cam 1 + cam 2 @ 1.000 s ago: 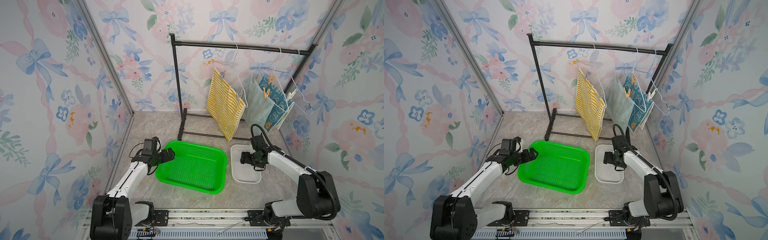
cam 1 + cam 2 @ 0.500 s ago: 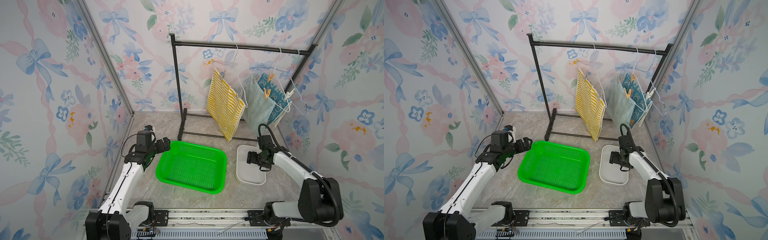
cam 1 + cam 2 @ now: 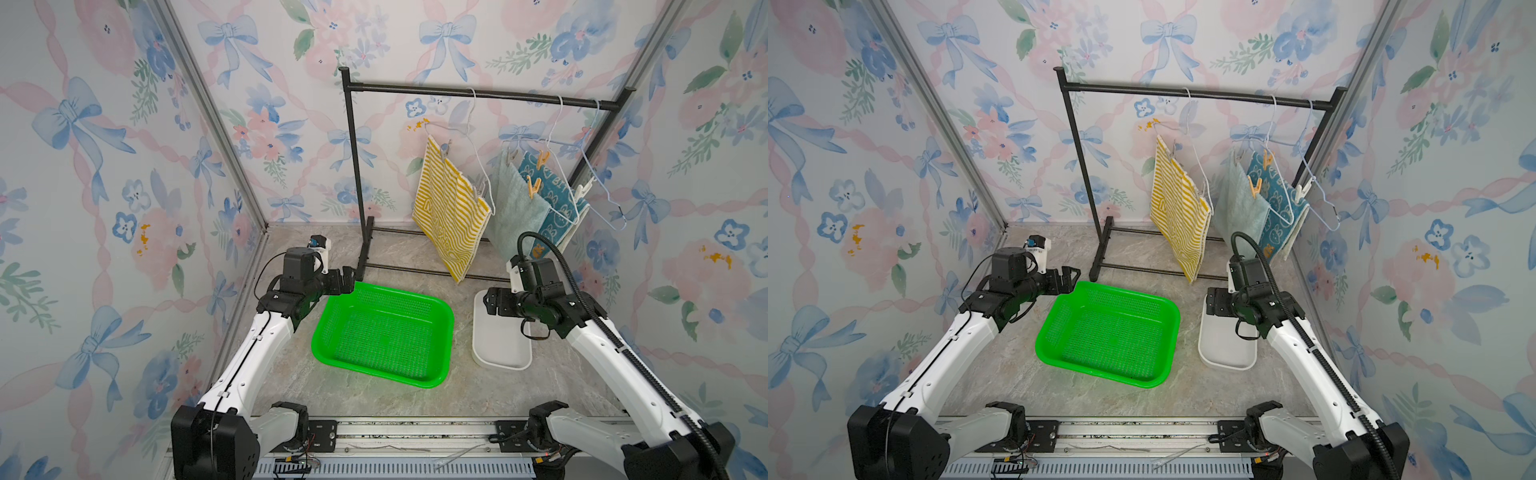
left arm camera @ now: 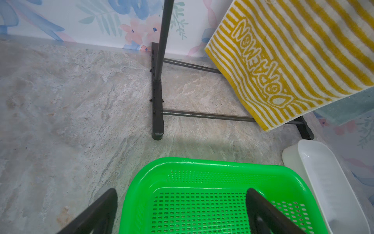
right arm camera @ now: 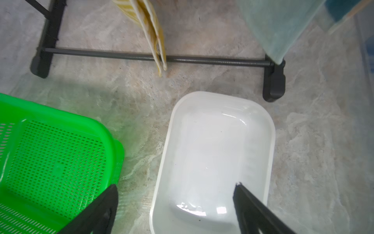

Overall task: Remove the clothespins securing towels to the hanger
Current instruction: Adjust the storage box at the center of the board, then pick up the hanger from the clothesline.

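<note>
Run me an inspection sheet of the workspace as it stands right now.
Surface: marble-look tabletop, nothing loose on it besides two containers.
Job's things: yellow striped towel, teal towel and blue bunny towel hang pinned to wire hangers on the black rack. Grey clothespin, tan clothespins and white clothespin are all in place.
Clutter: green basket and white tray, nothing seen inside either.
Grippers: left hand open over the basket's far corner; right hand open over the tray's far end; both hold nothing.
Cables: black conduit arches off the right wrist, in front of the towels.
Surroundings: floral wallpaper walls.
</note>
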